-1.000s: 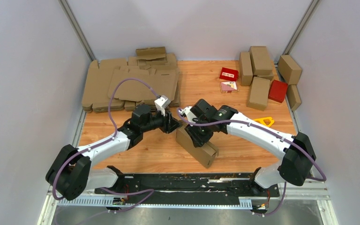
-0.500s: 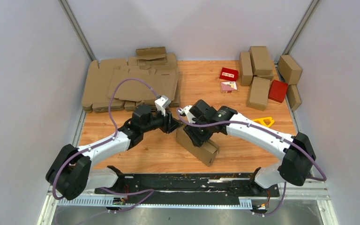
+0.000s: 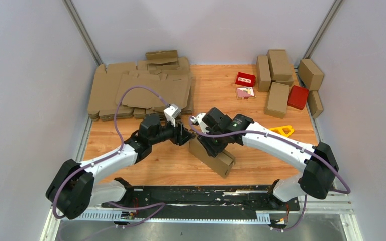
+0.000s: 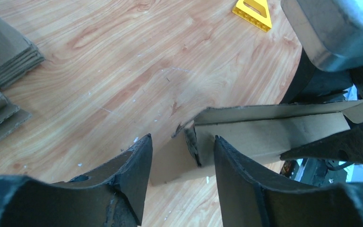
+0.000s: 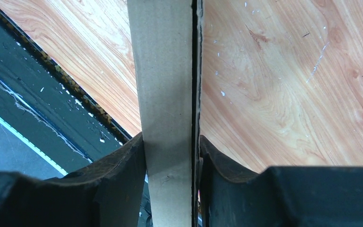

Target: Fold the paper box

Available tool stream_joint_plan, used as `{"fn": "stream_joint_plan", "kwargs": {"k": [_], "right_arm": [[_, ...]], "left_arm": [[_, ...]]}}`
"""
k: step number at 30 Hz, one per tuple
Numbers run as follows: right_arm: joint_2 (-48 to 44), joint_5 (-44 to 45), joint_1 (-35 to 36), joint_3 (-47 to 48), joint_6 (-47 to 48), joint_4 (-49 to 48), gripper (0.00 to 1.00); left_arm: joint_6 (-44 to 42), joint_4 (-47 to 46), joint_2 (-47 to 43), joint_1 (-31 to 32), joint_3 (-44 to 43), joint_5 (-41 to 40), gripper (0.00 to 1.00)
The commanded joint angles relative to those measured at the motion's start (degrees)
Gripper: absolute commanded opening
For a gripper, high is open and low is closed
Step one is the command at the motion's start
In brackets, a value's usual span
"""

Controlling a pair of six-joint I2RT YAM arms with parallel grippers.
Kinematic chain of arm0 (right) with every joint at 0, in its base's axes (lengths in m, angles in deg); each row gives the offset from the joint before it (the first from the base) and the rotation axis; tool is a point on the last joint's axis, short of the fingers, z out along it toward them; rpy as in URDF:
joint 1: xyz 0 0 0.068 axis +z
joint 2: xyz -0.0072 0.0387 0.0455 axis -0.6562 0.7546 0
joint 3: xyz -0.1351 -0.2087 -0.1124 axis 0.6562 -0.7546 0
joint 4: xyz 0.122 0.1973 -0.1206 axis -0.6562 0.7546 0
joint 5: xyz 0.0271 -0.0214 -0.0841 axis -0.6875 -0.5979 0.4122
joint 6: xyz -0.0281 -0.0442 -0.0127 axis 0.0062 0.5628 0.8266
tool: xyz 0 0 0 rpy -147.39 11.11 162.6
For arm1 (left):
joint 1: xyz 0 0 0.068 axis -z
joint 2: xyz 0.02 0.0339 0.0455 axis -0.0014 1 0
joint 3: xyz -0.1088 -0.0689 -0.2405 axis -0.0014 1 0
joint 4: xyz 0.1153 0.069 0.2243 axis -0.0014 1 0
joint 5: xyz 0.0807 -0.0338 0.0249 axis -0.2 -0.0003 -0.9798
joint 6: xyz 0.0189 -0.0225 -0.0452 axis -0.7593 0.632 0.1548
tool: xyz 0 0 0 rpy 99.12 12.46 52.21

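Right gripper (image 5: 171, 142) clamps the paper box (image 5: 163, 66) — left gripper (image 4: 180, 141) stands half-open at its end, apparently not touching.

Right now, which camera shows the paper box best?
Left wrist: the paper box shows lengthwise, top flap and end visible. Right wrist shows only a strip pinched in the right gripper; top view hides part under that arm.

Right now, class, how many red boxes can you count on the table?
2. One red box lies at the far middle, left of the brown boxes; the other red box sits among them at far right. More may be hidden behind them.
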State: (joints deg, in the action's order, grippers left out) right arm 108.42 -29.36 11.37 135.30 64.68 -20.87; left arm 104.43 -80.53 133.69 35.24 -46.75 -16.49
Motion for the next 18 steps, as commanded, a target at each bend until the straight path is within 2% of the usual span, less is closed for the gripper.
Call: {"fn": "stream_joint_plan", "kwargs": {"k": [1,11,18], "right_arm": [[-2.5,1.3,0.3,0.0,0.2,-1.7,0.41],[-4.0,1.6,0.3,-2.3,0.5,-2.0,0.38],[-6.8,1.3,0.2,-4.3,0.3,-1.9,0.38]], "left_arm": [[1.1,-3.7,-4.3,0.2,2.0,0.4,0.61],[3.2,-10.3,-15.1,0.1,8.1,-2.8,0.75],[4.7,-10.3,-14.8,-0.9,8.4,-3.6,0.80]]}}
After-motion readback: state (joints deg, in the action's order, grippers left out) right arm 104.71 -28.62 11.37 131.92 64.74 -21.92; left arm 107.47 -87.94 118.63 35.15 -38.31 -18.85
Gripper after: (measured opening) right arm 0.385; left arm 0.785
